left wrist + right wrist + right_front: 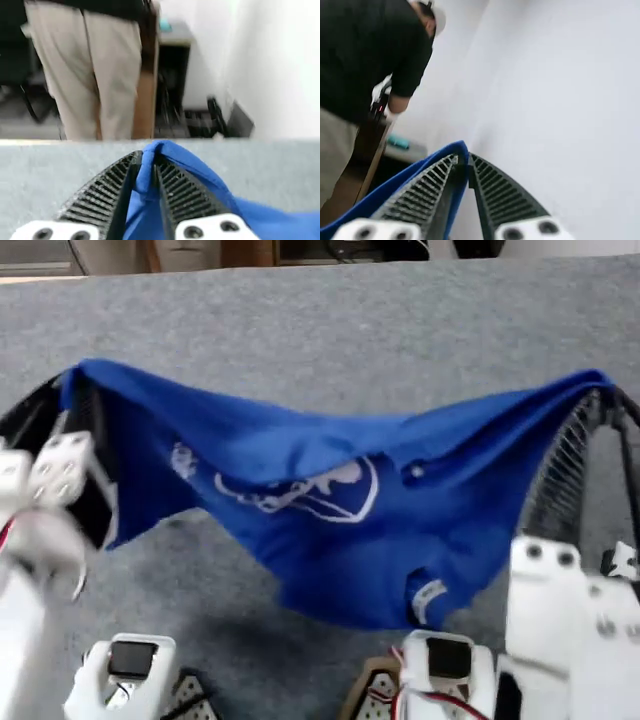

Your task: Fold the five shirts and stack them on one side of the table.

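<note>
The blue shirt (pixel 330 500) hangs above the grey table (pixel 350 320), sagging at its middle toward six o'clock, with the left gripper (pixel 147 159) clamped on one raised end near ten o'clock and the right gripper (pixel 465 159) clamped on the other near two o'clock. To lay it flat for folding, the ends probably should be drawn apart until the sag goes, then lowered at one pace so the low edge lands first and the cloth spreads without bunching.
</note>
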You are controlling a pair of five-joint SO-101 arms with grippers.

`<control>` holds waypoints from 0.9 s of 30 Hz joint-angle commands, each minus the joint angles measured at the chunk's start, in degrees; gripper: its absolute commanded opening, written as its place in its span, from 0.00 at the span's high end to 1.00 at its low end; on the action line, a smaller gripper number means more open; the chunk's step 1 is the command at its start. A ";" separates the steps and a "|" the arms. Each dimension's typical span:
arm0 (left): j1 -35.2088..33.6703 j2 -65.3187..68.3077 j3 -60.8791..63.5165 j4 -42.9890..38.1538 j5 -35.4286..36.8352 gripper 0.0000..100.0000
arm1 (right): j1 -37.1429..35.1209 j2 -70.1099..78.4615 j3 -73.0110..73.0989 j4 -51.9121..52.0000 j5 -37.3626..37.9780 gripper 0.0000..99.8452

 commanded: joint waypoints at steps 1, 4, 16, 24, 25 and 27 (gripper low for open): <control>-3.43 -1.01 -3.16 -5.01 0.53 0.98 | 0.92 -0.13 -1.36 -6.51 -0.09 1.00; -6.59 -1.36 -3.96 -7.56 0.53 0.98 | 0.84 0.22 -1.01 -12.13 -0.09 1.00; -10.99 -0.92 -3.96 4.22 -0.79 0.98 | 0.04 10.42 -1.10 -30.51 -0.09 1.00; -10.99 -0.84 8.79 8.18 -6.07 0.98 | -7.34 12.53 8.48 -30.59 0.35 1.00; -10.90 -0.75 11.87 7.12 -6.95 0.98 | -7.96 12.53 10.95 -30.68 0.35 1.00; -10.90 -0.75 19.69 1.85 -7.56 0.98 | -9.19 12.53 15.96 -30.68 0.35 1.00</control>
